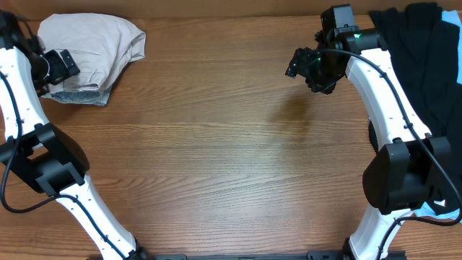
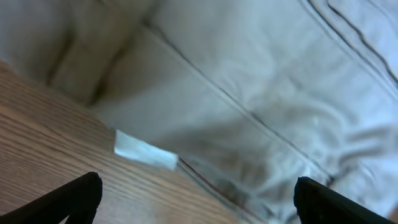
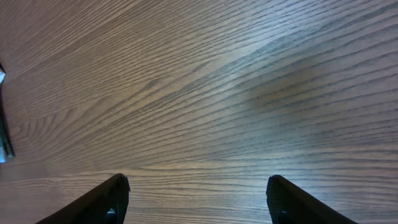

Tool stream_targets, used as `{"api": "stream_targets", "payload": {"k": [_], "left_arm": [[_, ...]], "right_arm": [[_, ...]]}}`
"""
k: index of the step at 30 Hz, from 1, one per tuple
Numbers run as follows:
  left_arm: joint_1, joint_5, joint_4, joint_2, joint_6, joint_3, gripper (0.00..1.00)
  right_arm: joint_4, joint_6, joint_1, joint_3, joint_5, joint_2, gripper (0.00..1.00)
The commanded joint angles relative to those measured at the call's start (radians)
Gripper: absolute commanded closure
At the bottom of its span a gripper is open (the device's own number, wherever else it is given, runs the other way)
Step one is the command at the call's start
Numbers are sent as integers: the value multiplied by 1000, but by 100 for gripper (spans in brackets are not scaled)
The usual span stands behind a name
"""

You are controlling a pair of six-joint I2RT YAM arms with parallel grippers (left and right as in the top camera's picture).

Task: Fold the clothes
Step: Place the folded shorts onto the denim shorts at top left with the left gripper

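Clothes point(image 1: 90, 45) atop denim point(image 1: 75, 94), black garments point(image 1: 432, 68) opposite

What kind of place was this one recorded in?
Probably a robot workbench set up for laundry folding: a left arm and right arm flank a wood-grain table, with bundled beige shorts at one far corner and black garments piled at the other.

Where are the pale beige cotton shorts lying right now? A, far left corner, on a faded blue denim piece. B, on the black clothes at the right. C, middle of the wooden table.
A: the pale beige cotton shorts sit bundled in the far left corner, over the faded blue denim piece.
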Motion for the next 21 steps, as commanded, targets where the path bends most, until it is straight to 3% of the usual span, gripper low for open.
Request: {"api": "stream_targets", "payload": {"k": [1, 9, 21], "left_arm": [[-16, 51, -26, -106, 151, 71, 0], [-68, 43, 213, -80, 250, 81, 0], [-69, -6, 243, 268, 252, 81, 0]], "right_arm": [[5, -3, -1, 11, 11, 13, 25], [5, -3, -1, 11, 10, 13, 25], [-2, -4, -1, 11, 11, 13, 25]]}}
